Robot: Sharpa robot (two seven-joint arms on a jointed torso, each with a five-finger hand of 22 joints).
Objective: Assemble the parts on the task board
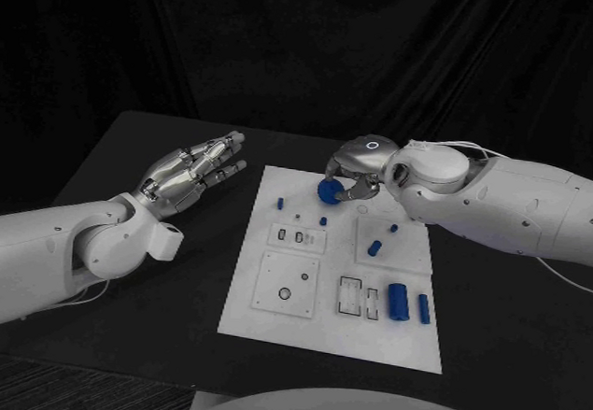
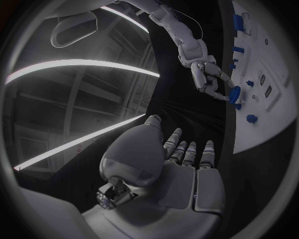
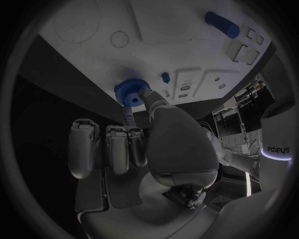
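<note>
Two hands over one black worktop (image 1: 139, 139). Item: task board (image 1: 303, 332), a flat white rectangular plate, matte, lying at the centre of the frame with raised square panels and shallow cut-outs on its face. Item: right hand (image 1: 352, 176), silver, entering from the right of the frame, poised above the board's upper edge and pinching a blue gear (image 1: 331, 191) between thumb and fingertip; the gear is a round toothed disc with a hub, held just above the middle of the board's upper edge. The right wrist view shows the same gear (image 3: 128, 92) nipped at its rim, the remaining fingers (image 3: 84, 147) curled back toward the palm, side by side. Item: left hand (image 1: 191, 170), silver, left of the board and well apart from it, holding nothing, fingers spread and extended above the bare worktop. Items on the board: two blue cylinders (image 1: 399, 300), smooth and upright in shape, lying side by side at the lower right; several small blue pegs (image 1: 281, 203) scattered near the upper middle, too small to tell further.
</note>
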